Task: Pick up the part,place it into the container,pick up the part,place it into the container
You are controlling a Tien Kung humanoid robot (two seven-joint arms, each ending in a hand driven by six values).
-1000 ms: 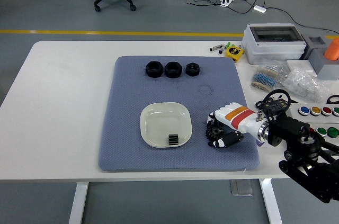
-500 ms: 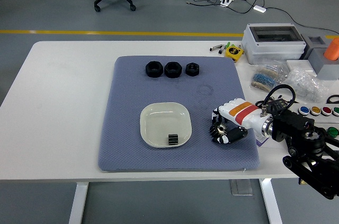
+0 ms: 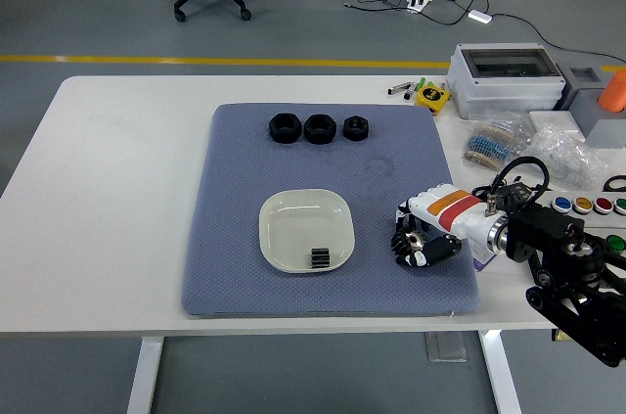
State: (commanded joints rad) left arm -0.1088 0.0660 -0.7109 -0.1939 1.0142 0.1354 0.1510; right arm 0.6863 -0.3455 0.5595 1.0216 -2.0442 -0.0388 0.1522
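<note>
At frame centre a small black part (image 3: pixel 318 257) is lying in the cream square dish (image 3: pixel 284 228) on the blue-grey mat (image 3: pixel 235 238), while three black nuts (image 3: pixel 318 127) are sitting in a row in the upper middle, well apart from the right hand (image 3: pixel 423 240). Right of the dish, that hand is hanging low over the mat's lower-right area with fingers curled downward; whether they are holding anything I cannot tell. The arm is running out past the frame's lower-right corner, beside clutter along the table's right edge.
</note>
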